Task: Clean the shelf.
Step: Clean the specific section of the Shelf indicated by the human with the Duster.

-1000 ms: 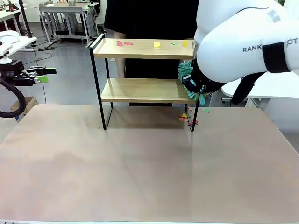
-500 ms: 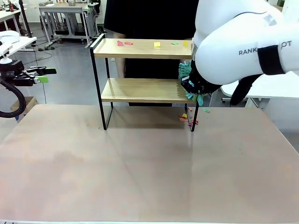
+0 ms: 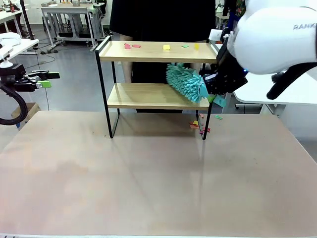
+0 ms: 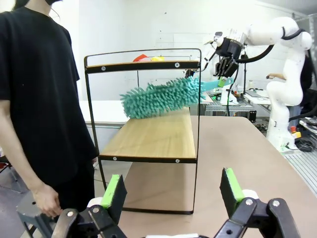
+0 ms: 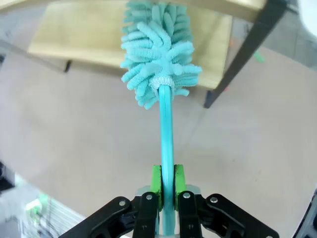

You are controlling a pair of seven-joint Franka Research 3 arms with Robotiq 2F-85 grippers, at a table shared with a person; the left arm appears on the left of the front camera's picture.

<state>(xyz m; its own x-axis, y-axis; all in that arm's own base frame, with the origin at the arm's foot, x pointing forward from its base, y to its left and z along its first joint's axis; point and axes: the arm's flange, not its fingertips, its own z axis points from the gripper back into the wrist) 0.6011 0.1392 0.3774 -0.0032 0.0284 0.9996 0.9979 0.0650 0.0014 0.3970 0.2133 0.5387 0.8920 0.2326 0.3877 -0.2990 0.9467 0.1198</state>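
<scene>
Pinching duster (image 5: 158,54) handle by shelf (image 3: 143,96): right jaws (wrist view clearest); left jaws wide.

Table (image 3: 148,188): light brown matte top, spanning the foreground.

Paper scraps (image 3: 198,126): red, orange and yellow, clustered on the table by the right-end legs of the shelf (image 3: 148,96). One green scrap (image 3: 218,117) lies on the table just to their right.

Person (image 3: 158,20): stands at the far side, directly behind the shelf, in a black short-sleeved shirt.

Background: metal-framed workbenches (image 3: 69,17) stand on a grey floor (image 3: 74,89) at far left. A white table (image 3: 292,94) stands at right. A cardboard box (image 3: 30,111) sits on the floor at left.
</scene>
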